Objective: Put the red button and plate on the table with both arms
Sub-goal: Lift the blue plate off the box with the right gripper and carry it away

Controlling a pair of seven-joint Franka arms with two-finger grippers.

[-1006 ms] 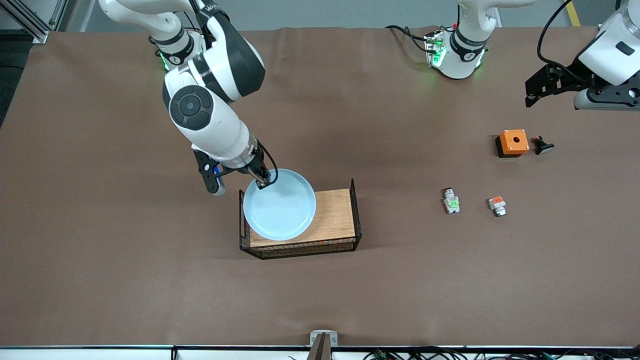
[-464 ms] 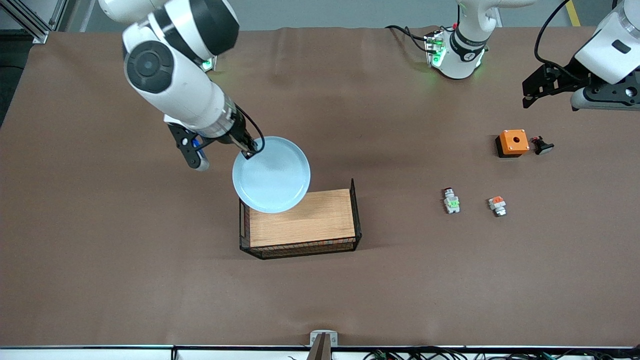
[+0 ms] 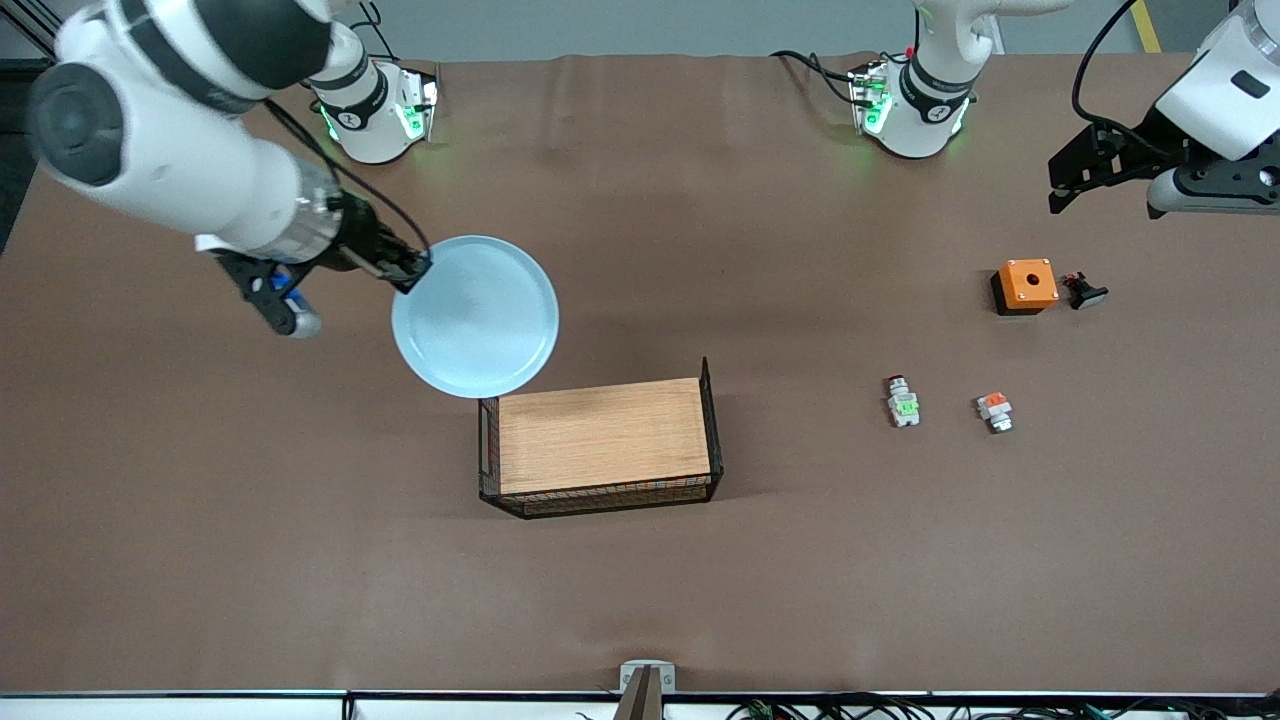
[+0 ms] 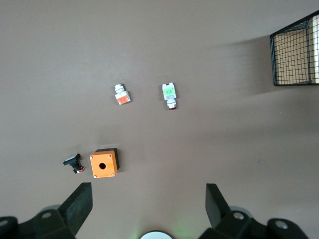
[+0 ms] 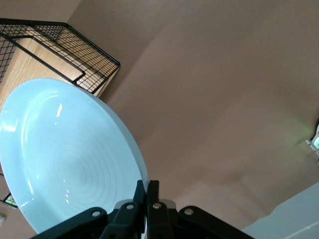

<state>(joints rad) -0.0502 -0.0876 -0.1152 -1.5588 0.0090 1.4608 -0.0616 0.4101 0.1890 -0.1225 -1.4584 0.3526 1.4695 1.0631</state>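
My right gripper (image 3: 408,268) is shut on the rim of the pale blue plate (image 3: 476,316) and holds it in the air over the brown table (image 3: 200,470), just off the wooden tray's corner. In the right wrist view the plate (image 5: 65,154) fills much of the frame's left side with its rim pinched between the fingers (image 5: 152,191). The green button (image 3: 903,401), a small white-grey block with a green middle, lies on the table toward the left arm's end; it also shows in the left wrist view (image 4: 169,94). My left gripper (image 4: 147,211) is open and empty, high over the table near the orange box.
A wooden board tray (image 3: 604,436) with black wire ends stands mid-table. A similar block with an orange top (image 3: 994,410) lies beside the green button. An orange box with a hole (image 3: 1026,284) and a small black part (image 3: 1083,291) lie farther from the front camera.
My right gripper has lifted the plate off the wooden tray and carried it toward the right arm's end of the table. The left arm has barely moved.
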